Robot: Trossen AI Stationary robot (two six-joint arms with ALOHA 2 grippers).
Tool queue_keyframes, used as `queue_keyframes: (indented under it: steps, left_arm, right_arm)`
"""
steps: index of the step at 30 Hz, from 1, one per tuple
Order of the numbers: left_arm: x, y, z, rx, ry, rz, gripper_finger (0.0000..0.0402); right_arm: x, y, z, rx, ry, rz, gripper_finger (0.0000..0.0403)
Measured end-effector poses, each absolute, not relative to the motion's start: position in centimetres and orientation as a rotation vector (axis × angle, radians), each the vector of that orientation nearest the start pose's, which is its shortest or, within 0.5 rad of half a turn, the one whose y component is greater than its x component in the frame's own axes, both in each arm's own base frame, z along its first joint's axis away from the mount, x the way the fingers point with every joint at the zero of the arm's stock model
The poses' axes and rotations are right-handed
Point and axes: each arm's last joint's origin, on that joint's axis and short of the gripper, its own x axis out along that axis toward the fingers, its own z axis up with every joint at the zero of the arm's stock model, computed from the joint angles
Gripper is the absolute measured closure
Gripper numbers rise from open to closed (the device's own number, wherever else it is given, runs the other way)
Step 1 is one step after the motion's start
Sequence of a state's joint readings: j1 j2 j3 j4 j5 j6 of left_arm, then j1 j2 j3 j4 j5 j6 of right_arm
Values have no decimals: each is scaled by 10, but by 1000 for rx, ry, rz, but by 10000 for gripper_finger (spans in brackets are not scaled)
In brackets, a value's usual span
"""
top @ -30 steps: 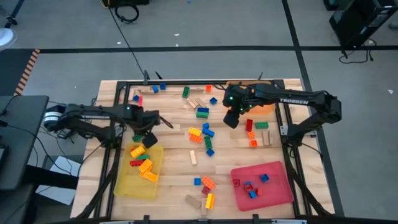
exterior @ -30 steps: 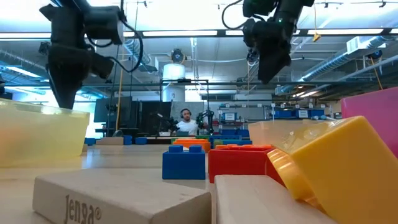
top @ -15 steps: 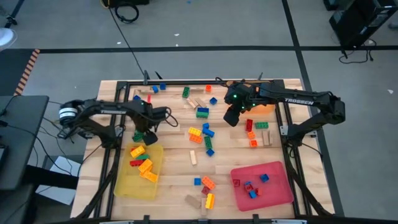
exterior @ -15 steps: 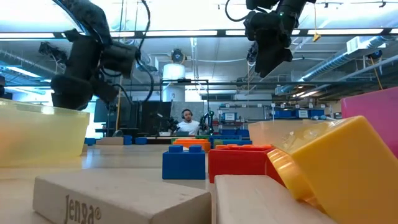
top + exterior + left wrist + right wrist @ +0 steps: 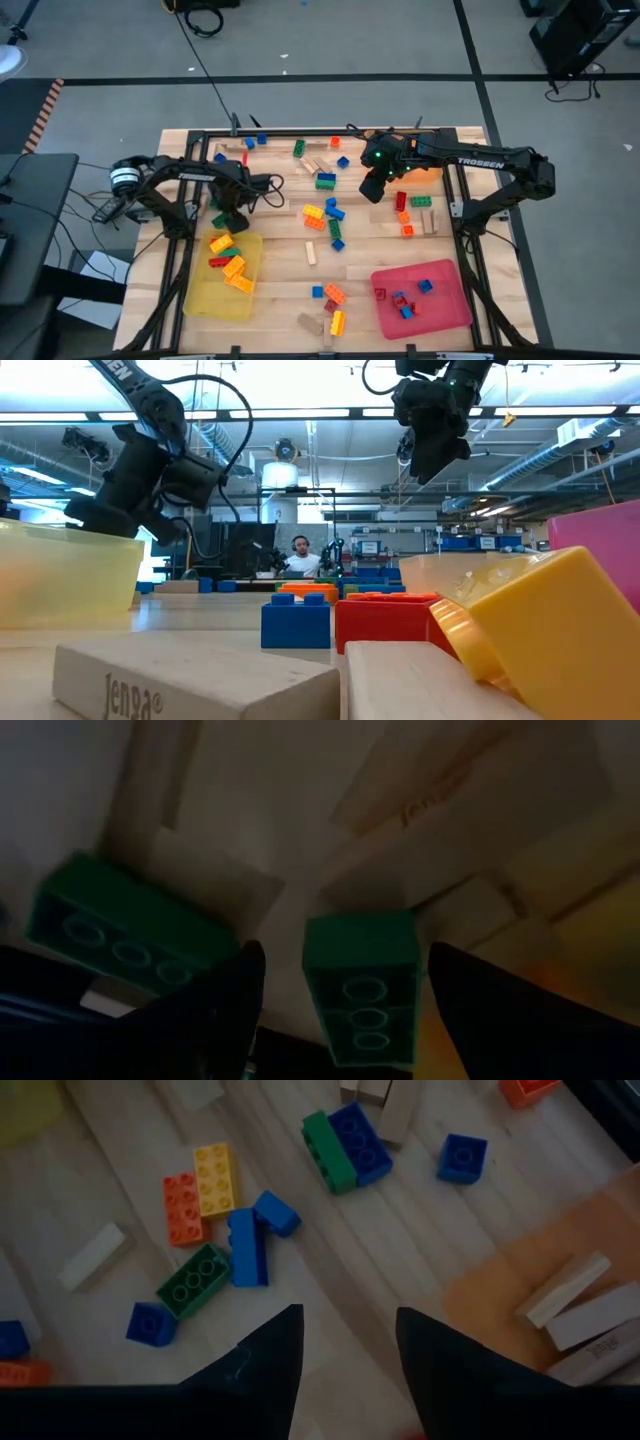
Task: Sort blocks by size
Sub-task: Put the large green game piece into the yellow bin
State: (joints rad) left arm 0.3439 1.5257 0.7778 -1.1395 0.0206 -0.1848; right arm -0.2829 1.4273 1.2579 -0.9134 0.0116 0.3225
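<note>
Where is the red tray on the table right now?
In the high view, the red tray lies at the table's near right corner, on the right arm's side, with a few small blocks inside it.

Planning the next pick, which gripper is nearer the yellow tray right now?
Left. The left gripper hangs just beyond the yellow tray's far edge; the right gripper is across the table, near the orange tray.

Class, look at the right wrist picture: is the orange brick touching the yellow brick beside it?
Touching. The right wrist view shows the orange brick and the yellow brick pressed side by side with no wood visible between them.
</note>
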Motion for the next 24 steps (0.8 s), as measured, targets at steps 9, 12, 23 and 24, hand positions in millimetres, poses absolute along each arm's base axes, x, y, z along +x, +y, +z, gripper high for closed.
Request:
queue_keyframes:
  steps: [9, 12, 23, 24]
  left_arm:
    - [177, 62, 144, -501, 1891, 385, 138]
    - [177, 62, 144, -496, 1892, 388, 180]
    - [184, 66, 167, -506, 1782, 427, 261]
    - [186, 66, 173, -515, 1757, 441, 261]
  right_arm:
    - [268, -78, 297, 435, 1028, -438, 227]
    - [268, -78, 297, 434, 1026, -437, 229]
    - [269, -78, 298, 424, 1023, -429, 229]
    - [269, -78, 298, 419, 1025, -423, 229]
